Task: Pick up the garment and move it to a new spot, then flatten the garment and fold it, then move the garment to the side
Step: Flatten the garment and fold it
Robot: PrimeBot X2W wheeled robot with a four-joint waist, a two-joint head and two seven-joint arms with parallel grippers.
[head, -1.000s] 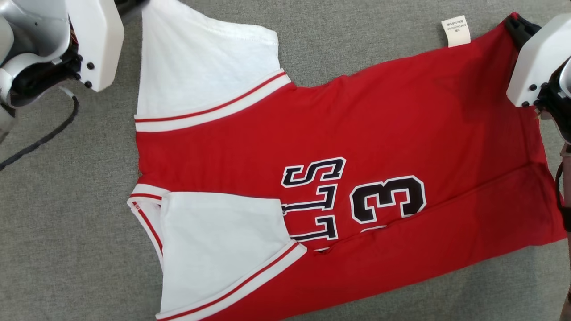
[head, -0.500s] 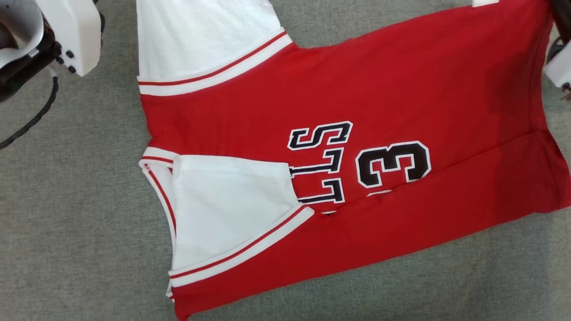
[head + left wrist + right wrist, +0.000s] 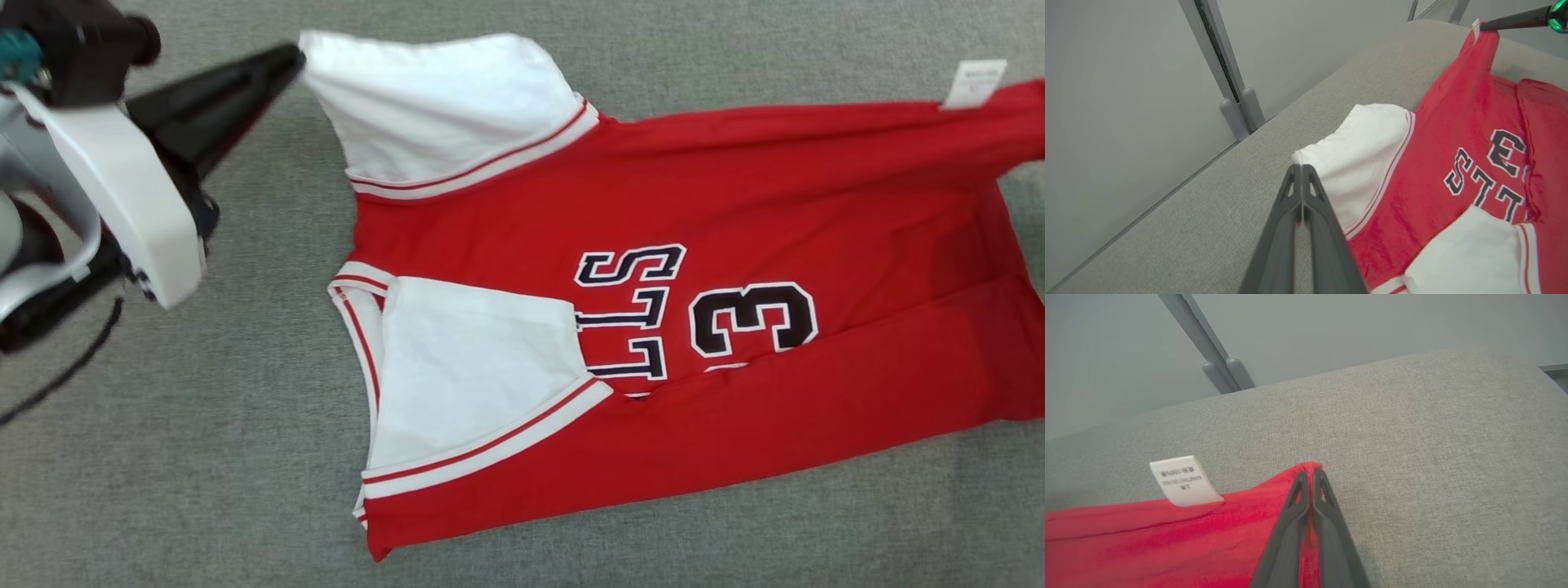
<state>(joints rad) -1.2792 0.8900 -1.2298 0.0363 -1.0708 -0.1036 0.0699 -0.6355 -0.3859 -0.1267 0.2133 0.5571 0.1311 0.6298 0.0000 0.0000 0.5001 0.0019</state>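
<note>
The garment (image 3: pixel 735 204) is a red jersey with white sleeves and dark lettering, spread sideways on the grey surface. Its near long edge is folded over the number. My left gripper (image 3: pixel 295 59) is shut on the tip of the far white sleeve (image 3: pixel 441 106), lifting it; the left wrist view shows the closed fingers (image 3: pixel 1301 168) pinching that sleeve (image 3: pixel 1359 155). My right gripper (image 3: pixel 1311 473) is shut on the red hem corner (image 3: pixel 1306 467), beside a white care label (image 3: pixel 1182 479). The left wrist view also catches the right gripper's fingers (image 3: pixel 1511 22) holding that raised corner.
The grey fabric surface (image 3: pixel 180 490) extends left of and in front of the garment. Beyond its far edge stand a pale wall and a grey metal post (image 3: pixel 1224 81). A black cable (image 3: pixel 57 380) trails from the left arm.
The camera has shifted. The far sleeve and the hem corner have been lifted and drawn toward the garment's middle, so the far edge rises off the surface. Both grippers stay shut.
</note>
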